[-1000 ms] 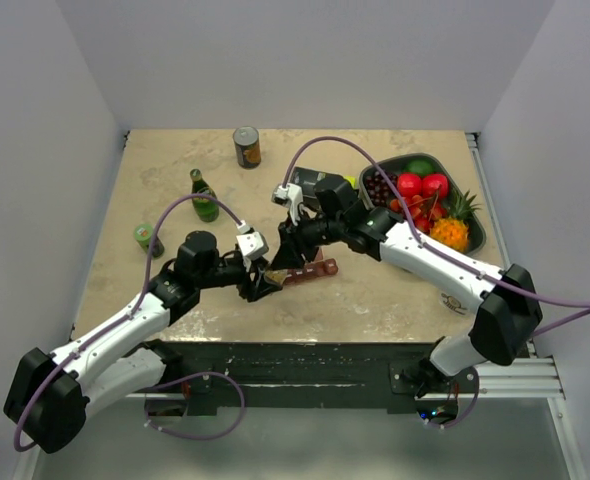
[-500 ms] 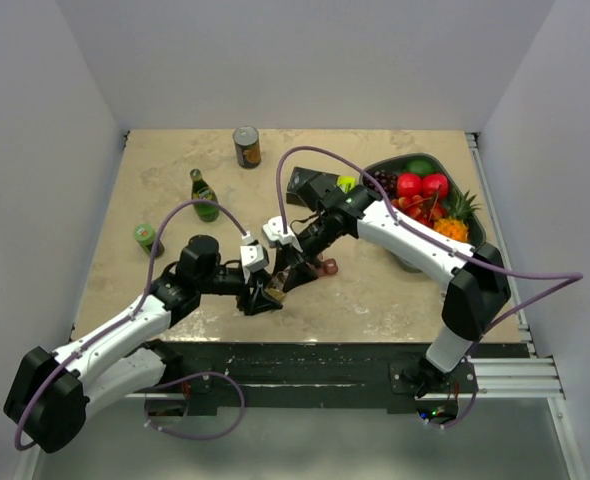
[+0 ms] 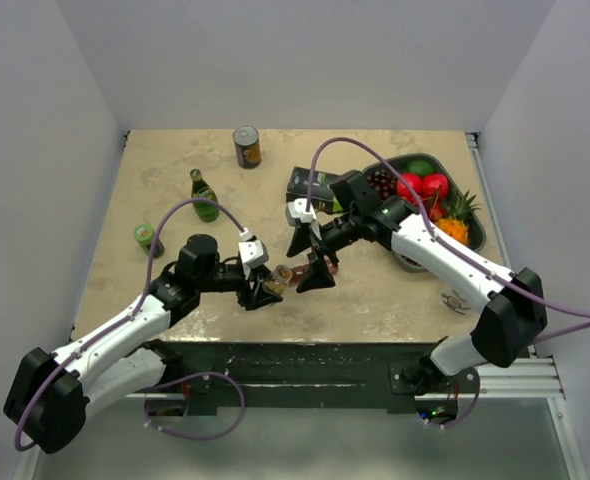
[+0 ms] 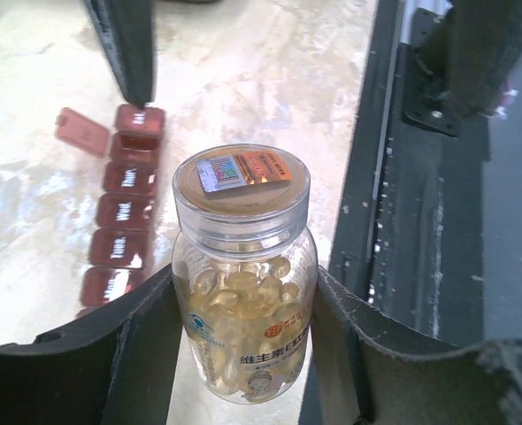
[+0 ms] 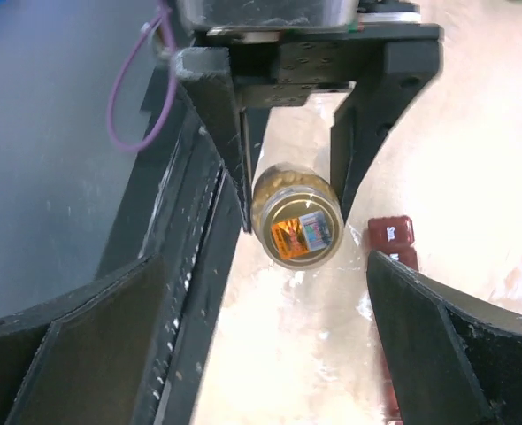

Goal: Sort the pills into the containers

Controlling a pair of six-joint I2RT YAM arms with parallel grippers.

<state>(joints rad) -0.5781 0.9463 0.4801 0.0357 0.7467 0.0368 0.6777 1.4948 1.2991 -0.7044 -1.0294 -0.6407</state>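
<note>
Your left fingers (image 4: 111, 354) are clamped on the body of the pill bottle (image 4: 241, 266), one on each side, and the bottle is held well above the table (image 4: 270, 80) with its cap still on. Your right fingers (image 5: 66, 345) stand wide apart and hold nothing.

The relation to watch is cap to right fingers. In the right wrist view the cap faces the camera almost square, so the bottle's long axis points straight down the approach line. It sits at 12 o'clock from the gap, a touch toward 1 o'clock, closer to the right-hand finger than the left. It looks ahead of the tips, not yet between them. From above, the bottle lies at about 8 o'clock from those fingers.

The right arm is the one placed for the cap. You would likely need to nudge toward 1 o'clock before advancing.

The containers (image 4: 124, 212) lie flat on the table at 9 o'clock of the bottle in the left wrist view. The strip runs 12 to 6, with one lid (image 4: 81, 131) open at the 12 o'clock end.
</note>
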